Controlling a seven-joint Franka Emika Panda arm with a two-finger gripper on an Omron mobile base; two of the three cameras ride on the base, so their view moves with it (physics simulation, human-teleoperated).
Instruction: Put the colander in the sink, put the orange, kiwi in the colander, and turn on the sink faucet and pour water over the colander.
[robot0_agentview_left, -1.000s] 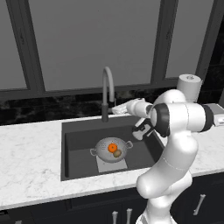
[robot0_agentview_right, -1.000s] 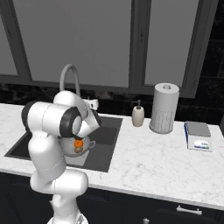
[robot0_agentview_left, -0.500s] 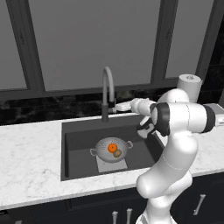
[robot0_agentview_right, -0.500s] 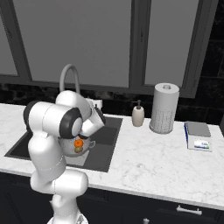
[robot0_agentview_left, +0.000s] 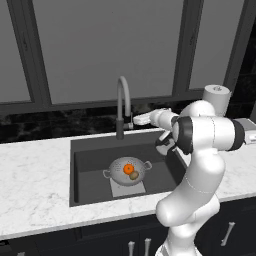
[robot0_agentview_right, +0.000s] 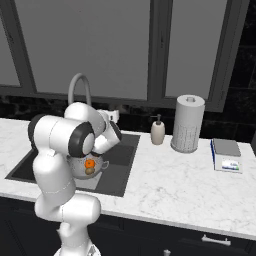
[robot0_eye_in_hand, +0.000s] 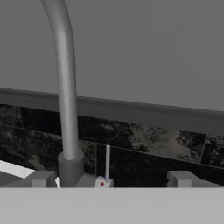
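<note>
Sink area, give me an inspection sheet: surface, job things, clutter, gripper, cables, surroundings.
Surface: white marble counter around the dark sink.
Job's things: colander in the sink, holding the orange and kiwi; no water seen running from the sink faucet.
Clutter: soap dispenser, paper towel roll, scale.
Gripper: gripper open, at the faucet's stem.
Cables: nothing seen.
Surroundings: grey windows, dark backsplash.

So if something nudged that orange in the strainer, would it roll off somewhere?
Probably only a little: the orange looks round, so it would roll easily, but the colander walls and the kiwi beside it would likely stop it.
</note>
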